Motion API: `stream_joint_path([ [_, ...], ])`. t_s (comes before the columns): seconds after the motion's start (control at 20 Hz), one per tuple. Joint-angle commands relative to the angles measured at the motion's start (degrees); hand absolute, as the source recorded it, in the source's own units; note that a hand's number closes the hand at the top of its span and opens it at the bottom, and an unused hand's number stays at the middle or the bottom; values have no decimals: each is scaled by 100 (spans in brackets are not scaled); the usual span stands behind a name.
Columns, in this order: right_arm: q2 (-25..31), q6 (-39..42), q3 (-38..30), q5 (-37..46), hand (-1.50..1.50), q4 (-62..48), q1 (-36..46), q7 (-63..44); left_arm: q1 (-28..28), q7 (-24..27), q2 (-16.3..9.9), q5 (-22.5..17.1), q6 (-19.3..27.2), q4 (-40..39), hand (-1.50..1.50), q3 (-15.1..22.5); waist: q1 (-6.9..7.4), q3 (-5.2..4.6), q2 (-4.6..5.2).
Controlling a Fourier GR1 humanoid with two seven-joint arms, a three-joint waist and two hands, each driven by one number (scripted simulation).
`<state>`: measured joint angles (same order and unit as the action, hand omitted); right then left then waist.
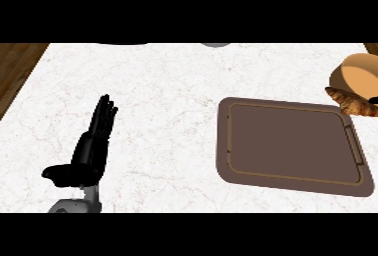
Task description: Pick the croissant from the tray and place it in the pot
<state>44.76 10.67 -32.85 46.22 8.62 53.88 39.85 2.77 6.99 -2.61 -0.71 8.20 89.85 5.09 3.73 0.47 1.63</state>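
Note:
The croissant [353, 102], brown and flaky, shows at the view's right edge, past the tray's far right corner and just below the pot [357, 75]. The pot is tan, with its round opening facing the view, and the right edge cuts it off. The brown tray [293, 182] lies flat on the counter at centre right with nothing on it. A small dark sliver [374, 100] at the right edge touches the croissant; it may be my right hand, and most of it is out of view. My left hand [90, 150] rests open at the lower left, fingers pointing up.
The white marble counter [162, 85] spreads between my left hand and the tray. Its left edge gives way to brown wood [16, 65]. A dark object [122, 44] and a grey one [215, 45] peek in at the far edge.

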Motion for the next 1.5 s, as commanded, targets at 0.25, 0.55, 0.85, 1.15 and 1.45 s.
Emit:
stream_joint_path([
  [0.25, 677, 1019, -1130, -1129, -150, -389, 161, -422, -110, 12, 11, 14, -40, 149, 0, 83, 76, 2, 41],
  [0.55, 833, 1106, -1442, -1441, -150, -346, -179, -276, 78, -41, -8, -14, -36, 134, 0, 11, 84, 23, 97],
  [0.85, 1127, 1553, -1568, -1576, -150, -274, -495, -13, -110, 132, 16, 48, -40, 59, 0, 73, 84, 30, 106],
  [1.15, 1233, 1497, -1628, -1630, -150, -173, -675, 26, -63, 73, 144, 74, 62, 129, 0, 142, 134, 44, 132],
  [1.45, 1363, 1451, -1968, -1957, -150, -245, -689, -194, -5, 78, 96, 24, -51, 56, 0, 135, 121, 49, 135],
])
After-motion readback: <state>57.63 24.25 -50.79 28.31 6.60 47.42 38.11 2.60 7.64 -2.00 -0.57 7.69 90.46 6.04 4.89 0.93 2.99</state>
